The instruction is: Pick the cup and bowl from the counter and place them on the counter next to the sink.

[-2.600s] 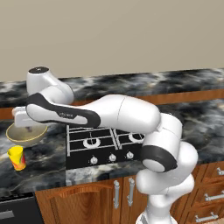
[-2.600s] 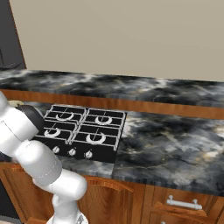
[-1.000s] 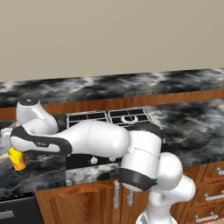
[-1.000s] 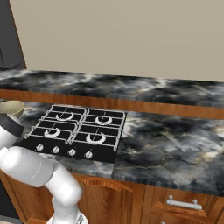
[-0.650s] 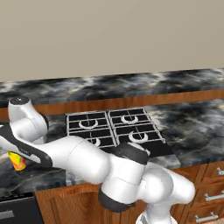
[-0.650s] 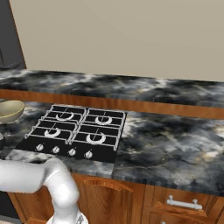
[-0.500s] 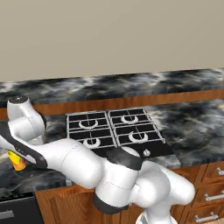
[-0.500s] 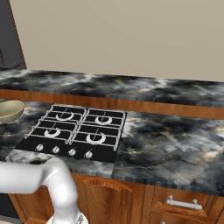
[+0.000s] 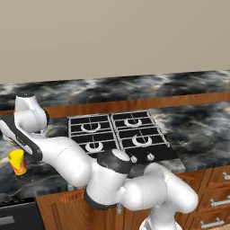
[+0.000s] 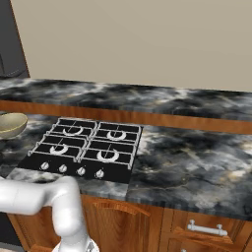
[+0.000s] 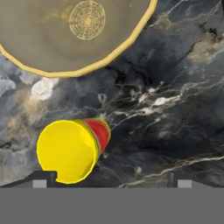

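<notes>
In the hand view we look straight down past our gripper, whose two tips stand spread as wide as they go and hold nothing. The cup sits just beside the left tip, upright on the tabletop, and we see into its plain yellow inside, which is empty; a red patch shows on its outer wall. Beyond the cup, apart from it, lies the bowl, wide and olive-tan with a paler rim. Its inside holds nothing; a ring pattern marks its middle.

From the left base view the cup stands near the front edge of the tabletop at the far left, with our arm reaching over that way. The stovetop lies to the right of it.

From the right base view the bowl rests on the tabletop at the left edge, just left of the stovetop.
</notes>
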